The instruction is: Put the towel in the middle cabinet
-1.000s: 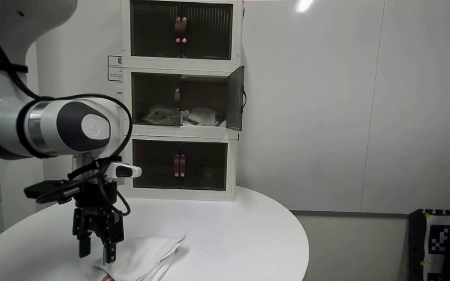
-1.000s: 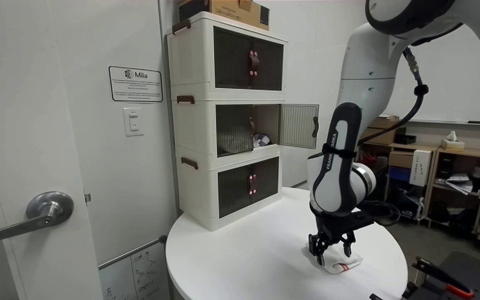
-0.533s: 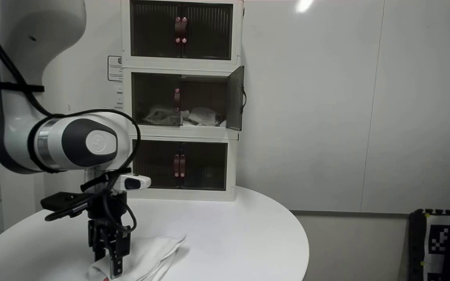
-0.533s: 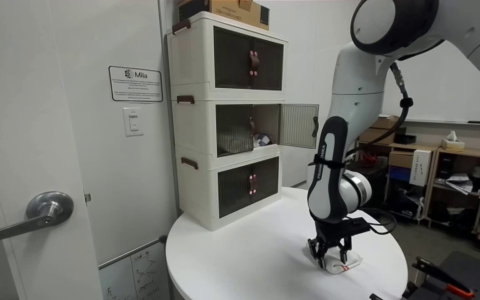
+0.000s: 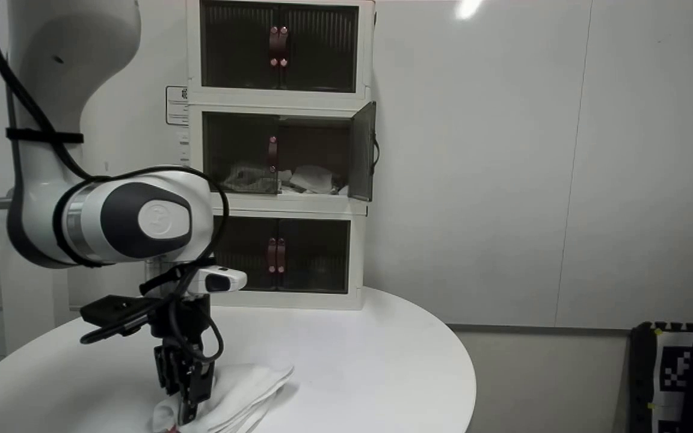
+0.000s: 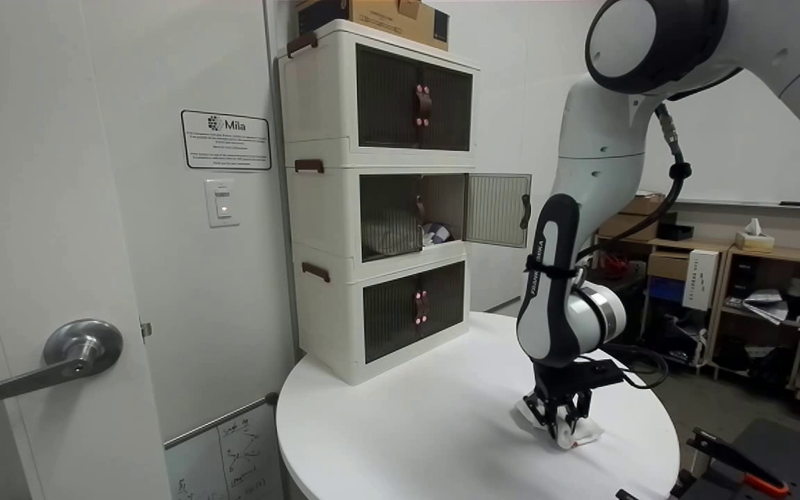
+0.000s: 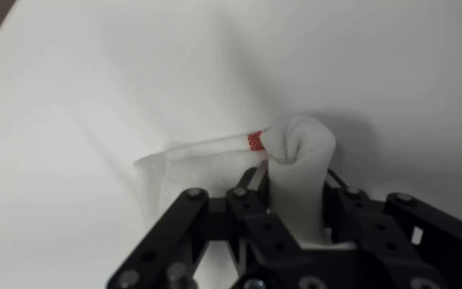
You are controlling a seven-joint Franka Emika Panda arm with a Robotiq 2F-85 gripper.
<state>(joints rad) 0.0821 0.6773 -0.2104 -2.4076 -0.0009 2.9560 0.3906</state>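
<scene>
The white towel (image 5: pixel 239 394) with a red stripe lies folded on the round table. In the wrist view a fold of the towel (image 7: pixel 297 192) is bunched up between the two fingers of my gripper (image 7: pixel 295 176), which press on it from both sides. Both exterior views have the gripper (image 6: pixel 562 429) low at the tabletop, pointing down into the cloth. Part of the towel is hidden behind the fingers. The middle cabinet (image 5: pixel 286 203) of the white stack has one door (image 5: pixel 361 153) swung out and the other closed. Whitish cloths (image 5: pixel 313 179) lie inside it.
The top cabinet (image 6: pixel 317 90) and bottom cabinet (image 6: pixel 323 312) have their doors closed. All three stand at the back of the white table (image 6: pixel 400 430). The swung-out door (image 6: pixel 497 208) juts from the stack towards the arm's side. A cardboard box (image 6: pixel 400 24) sits on top.
The arm has come down and moved right in the exterior view that faces the cabinets. The fingers have closed from wide apart, and the towel has bunched up between them.
</scene>
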